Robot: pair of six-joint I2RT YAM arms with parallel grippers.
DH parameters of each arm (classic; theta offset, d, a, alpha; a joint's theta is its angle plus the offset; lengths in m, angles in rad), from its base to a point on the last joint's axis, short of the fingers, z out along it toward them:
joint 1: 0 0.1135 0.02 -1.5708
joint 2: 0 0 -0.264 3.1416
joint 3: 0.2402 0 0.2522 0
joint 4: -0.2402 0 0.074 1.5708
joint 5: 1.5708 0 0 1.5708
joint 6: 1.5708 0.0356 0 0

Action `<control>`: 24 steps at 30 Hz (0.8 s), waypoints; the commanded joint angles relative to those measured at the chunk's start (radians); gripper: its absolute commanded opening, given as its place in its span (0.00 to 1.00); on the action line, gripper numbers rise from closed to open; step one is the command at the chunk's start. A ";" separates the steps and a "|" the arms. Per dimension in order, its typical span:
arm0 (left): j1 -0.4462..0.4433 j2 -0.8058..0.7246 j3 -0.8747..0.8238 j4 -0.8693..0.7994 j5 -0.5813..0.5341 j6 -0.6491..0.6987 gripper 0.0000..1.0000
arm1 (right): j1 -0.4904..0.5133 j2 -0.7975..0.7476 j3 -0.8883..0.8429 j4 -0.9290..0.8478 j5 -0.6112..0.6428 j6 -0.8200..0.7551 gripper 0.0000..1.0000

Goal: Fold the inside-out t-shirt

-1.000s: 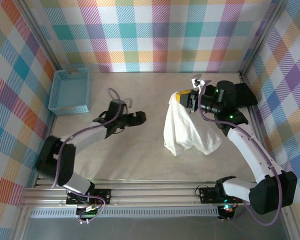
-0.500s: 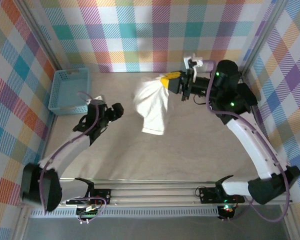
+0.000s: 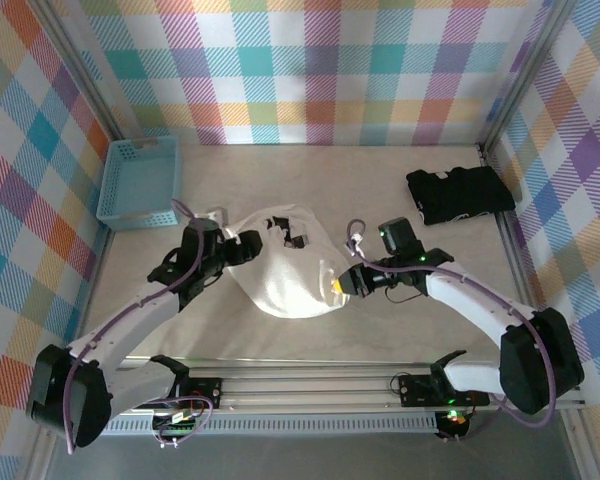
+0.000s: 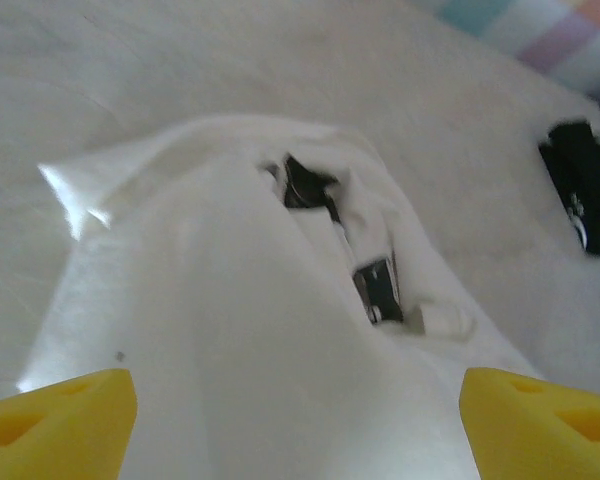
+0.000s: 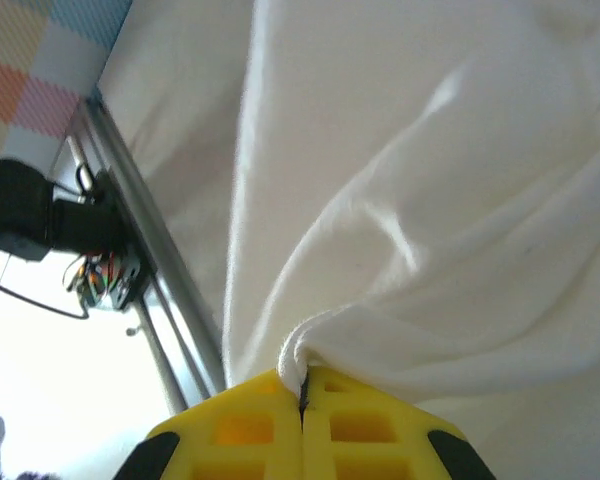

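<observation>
Right gripper (image 5: 302,395) is closed tight on a pinch of the inside-out t-shirt (image 3: 285,270) at the cloth's right edge. Left gripper (image 4: 298,415) has its fingers set wide apart with cloth draped between them and no evident grip.

The t-shirt is partly spread out, its right edge held up, at the centre of the table (image 3: 365,332), between the two arms. Basket (image 3: 140,180) and black garment (image 3: 458,193) lie well apart from it.

Progress is judged early: no flat spread and no fold is visible, so the rest of the spreading and every fold remain.

Dark shapes (image 4: 302,185) in a cloth opening cannot be identified. Sleeves and neck tag cannot be made out.
</observation>
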 commanded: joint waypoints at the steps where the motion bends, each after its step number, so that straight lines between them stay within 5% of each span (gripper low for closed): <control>1: -0.050 0.100 0.092 -0.101 0.091 0.072 0.84 | 0.021 -0.005 -0.018 0.041 -0.081 -0.028 0.00; 8: -0.092 0.329 0.214 -0.161 0.043 0.033 0.83 | 0.142 0.037 -0.041 0.112 -0.172 -0.056 0.00; 13: -0.076 0.454 0.251 -0.160 -0.050 0.042 0.47 | 0.249 0.093 -0.058 0.155 -0.250 -0.080 0.00; 18: -0.009 0.326 0.101 -0.048 -0.040 0.025 0.07 | 0.290 0.135 -0.038 0.067 -0.165 -0.120 0.08; 24: -0.007 0.183 -0.110 0.095 0.071 -0.002 0.02 | 0.237 0.065 0.015 0.199 0.003 -0.010 0.34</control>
